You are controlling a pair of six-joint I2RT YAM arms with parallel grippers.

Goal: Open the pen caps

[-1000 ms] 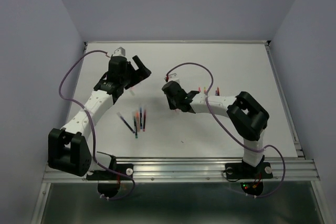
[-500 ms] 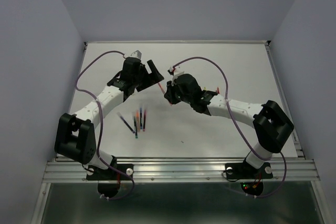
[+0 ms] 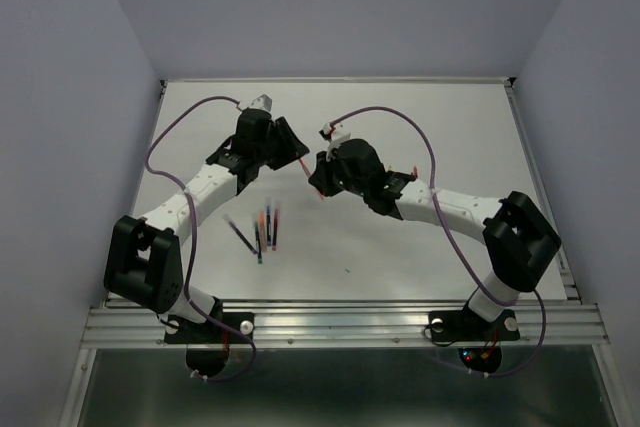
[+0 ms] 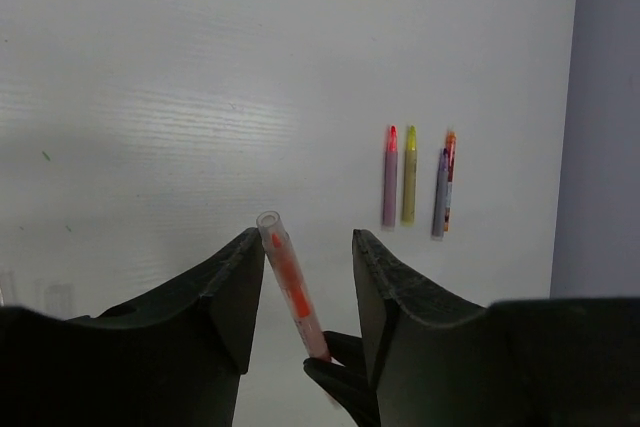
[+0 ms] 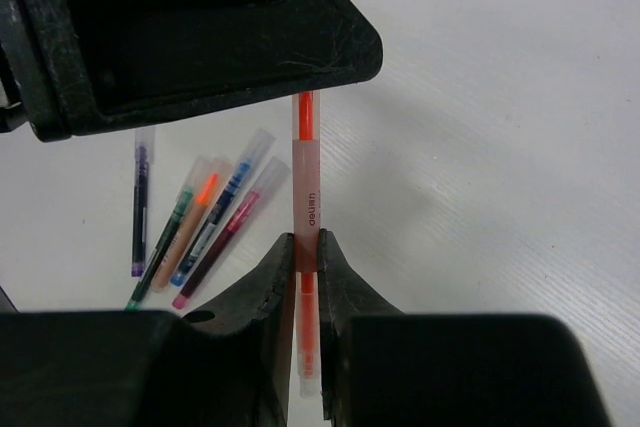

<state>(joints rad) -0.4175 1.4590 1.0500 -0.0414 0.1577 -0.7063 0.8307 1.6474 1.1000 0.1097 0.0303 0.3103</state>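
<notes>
Pinching the orange pen [image 5: 305,187] by its pale printed sleeve, the right claw [image 5: 305,242] is pressed together on the barrel at the lower centre of its wrist view. It holds the pen clear of the bench [image 4: 150,97]. The pen's far end runs up under the dark bulk of the left claw [image 4: 308,244].

From the left wrist, the clear cap [image 4: 272,232] stands tilted in the lower centre of the frame, between the two spread fingers. It lies close against the finger on the left of the frame, perhaps touching it, and apart from the one on the right. Nothing is gripped there yet.

The pen looks light and stiff, a smooth plastic stick that would likely slip under a glancing squeeze. Its cap is probably thin-walled and held on by friction. The best hold appears to be flat across the cap's sides, near its outer end and away from the joint, followed by a pull straight along the barrel.

Other pens [image 4: 415,182] lie side by side on the bench at the right of that view, well apart from both claws.
</notes>
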